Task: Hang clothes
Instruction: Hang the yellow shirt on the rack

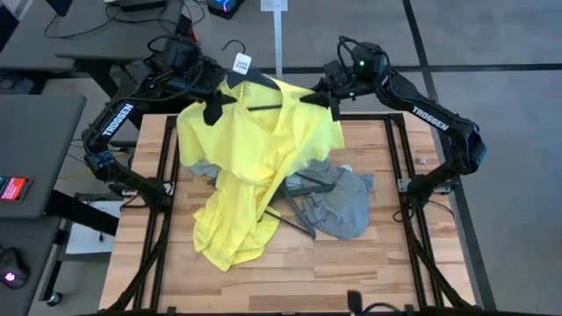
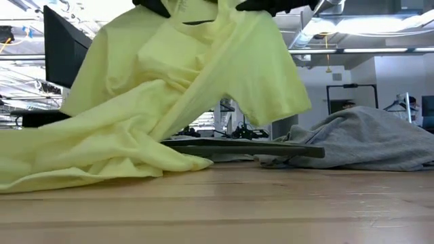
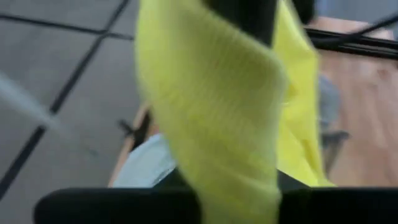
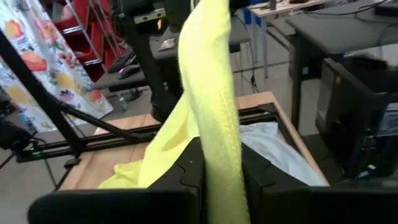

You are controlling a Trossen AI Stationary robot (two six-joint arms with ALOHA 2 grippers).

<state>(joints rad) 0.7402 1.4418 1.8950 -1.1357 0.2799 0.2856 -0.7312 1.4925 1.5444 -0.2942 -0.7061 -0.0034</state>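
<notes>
The neon-yellow T-shirt (image 1: 255, 149) is held up over the table's far side. A dark hanger (image 1: 259, 85) with a white tag (image 1: 241, 61) lies at its collar. The shirt's lower part (image 1: 233, 233) lies crumpled on the table. My left gripper (image 1: 211, 110) is shut on the shirt's left shoulder and my right gripper (image 1: 320, 95) on its right shoulder. The grey T-shirt (image 1: 342, 204) lies heaped on the table to the right. The pale blue shirt (image 4: 273, 149) lies mostly hidden under the yellow one. My left gripper pinches the yellow T-shirt's left shoulder cloth (image 3: 230, 155) between its two fingers; how many layers I cannot tell. The cloth runs out from between the fingers and drapes down toward the table. My right gripper pinches a bunched fold of the yellow T-shirt's right shoulder (image 4: 217, 143) between its two fingers. The cloth stretches away from the fingers as a narrow band and hangs down to the table.
A second dark hanger (image 1: 294, 218) lies flat on the table between the yellow and grey shirts; it also shows in the low view (image 2: 244, 146). Black frame rails (image 1: 167, 175) run along the table's left and right sides. Bare wood lies toward the near edge (image 1: 351, 272).
</notes>
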